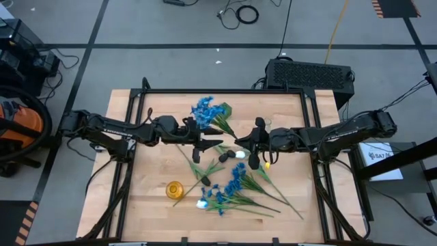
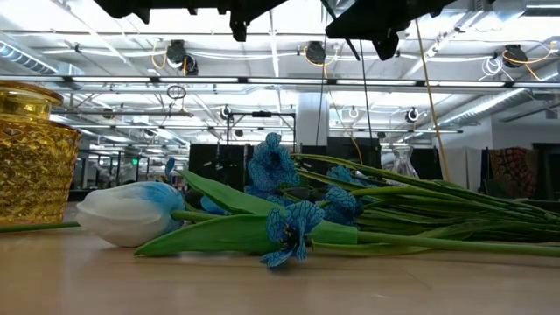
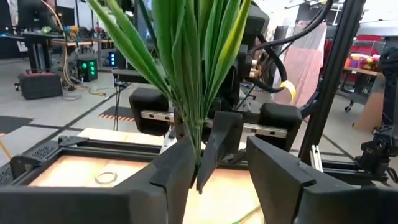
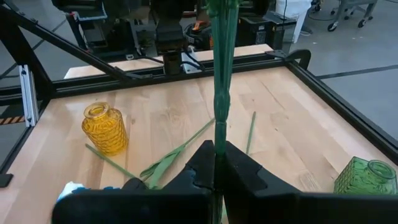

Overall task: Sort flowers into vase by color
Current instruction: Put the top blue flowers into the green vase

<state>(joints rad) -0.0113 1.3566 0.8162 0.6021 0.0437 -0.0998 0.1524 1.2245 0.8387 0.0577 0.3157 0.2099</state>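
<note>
A flower with clustered blue blooms (image 1: 205, 109) slants up over the table's middle, its green stem and long leaves (image 3: 186, 74) running down between both grippers. My right gripper (image 4: 216, 165) is shut on the stem. My left gripper (image 3: 224, 168) faces it from the left and is open, its fingertips close to the stem. More blue flowers (image 1: 235, 188), a white tulip (image 2: 131, 213) and dark tulips (image 1: 205, 179) lie on the table's near half. A yellow vase (image 1: 175, 189) stands near them, and a green vase (image 4: 367, 177) shows in the right wrist view. My left gripper is open but not around the stem (image 3: 198, 146), which stands close to its fingertips; I cannot tell whether they touch. My right gripper pinches the stem's lower part (image 4: 216, 146) between its two fingers, coming from the table's right, slightly downward. The flower is clear of the table and rises from the hold toward the far side.
The black frame rails (image 1: 225, 91) edge the wooden table. The loose flowers' stems (image 1: 280, 201) fan out toward the near right. The two grippers stand tip to tip above the table's middle.
</note>
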